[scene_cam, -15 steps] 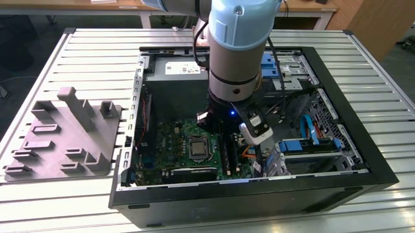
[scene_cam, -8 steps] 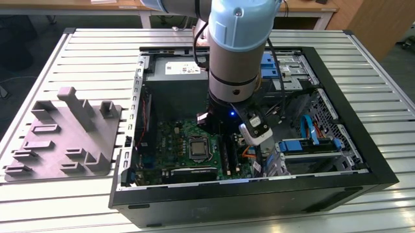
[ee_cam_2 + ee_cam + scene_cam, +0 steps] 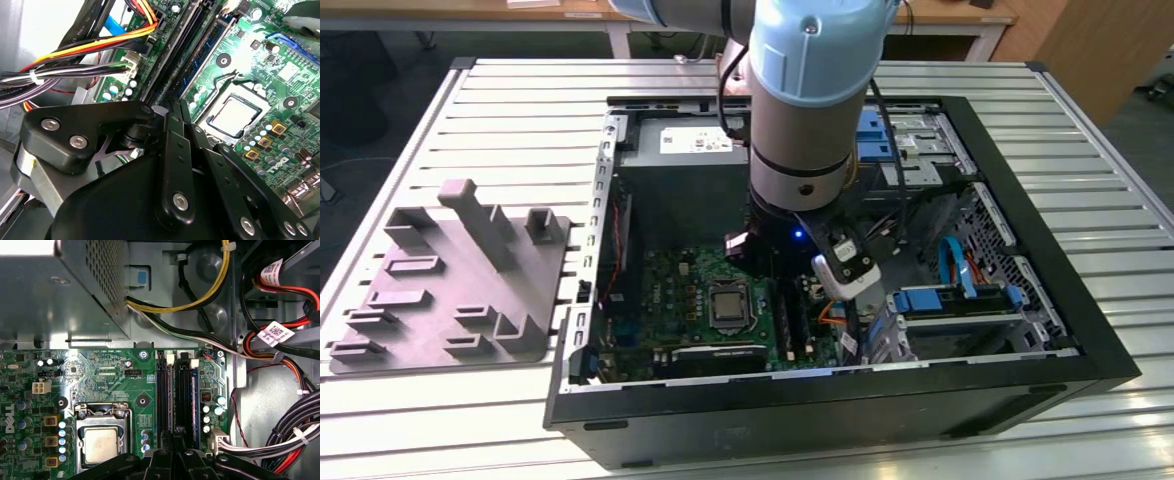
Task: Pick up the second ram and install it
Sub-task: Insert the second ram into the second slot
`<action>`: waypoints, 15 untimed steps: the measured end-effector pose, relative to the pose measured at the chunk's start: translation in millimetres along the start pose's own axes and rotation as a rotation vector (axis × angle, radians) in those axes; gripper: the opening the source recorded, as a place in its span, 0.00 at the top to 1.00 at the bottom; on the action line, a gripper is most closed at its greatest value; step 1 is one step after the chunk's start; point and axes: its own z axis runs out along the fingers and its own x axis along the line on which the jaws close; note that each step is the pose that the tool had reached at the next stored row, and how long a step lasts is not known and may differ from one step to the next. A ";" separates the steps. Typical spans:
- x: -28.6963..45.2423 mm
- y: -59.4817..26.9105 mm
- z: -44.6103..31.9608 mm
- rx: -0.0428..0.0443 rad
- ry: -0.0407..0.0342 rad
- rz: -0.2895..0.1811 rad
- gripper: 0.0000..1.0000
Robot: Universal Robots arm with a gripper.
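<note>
The gripper point(image 3: 172, 456), nearest the lens at lower centre, stood directly over the memory slots point(image 3: 177, 395). The second ram point(image 3: 172, 405), apparently clamped between closed fingers, ran lengthwise along them.

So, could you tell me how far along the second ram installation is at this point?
Done: the arm has reached into the computer case, and the gripper sits right over the memory slots. In hand: a long dark stick, apparently the second ram, lies in line with the slots at its tip. Left: I cannot tell whether it is fully seated.
</note>
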 end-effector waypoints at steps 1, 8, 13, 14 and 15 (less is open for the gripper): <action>0.0 0.0 1.2 -0.0004 -0.0003 0.000 0.88; 0.1 0.0 1.9 -0.0003 -0.0001 0.000 0.88; 0.1 0.2 3.2 -0.0025 -0.0008 0.000 0.81; 0.1 0.2 3.0 -0.0022 -0.0008 0.000 0.81; 0.1 0.0 2.3 -0.0005 -0.0003 0.000 0.81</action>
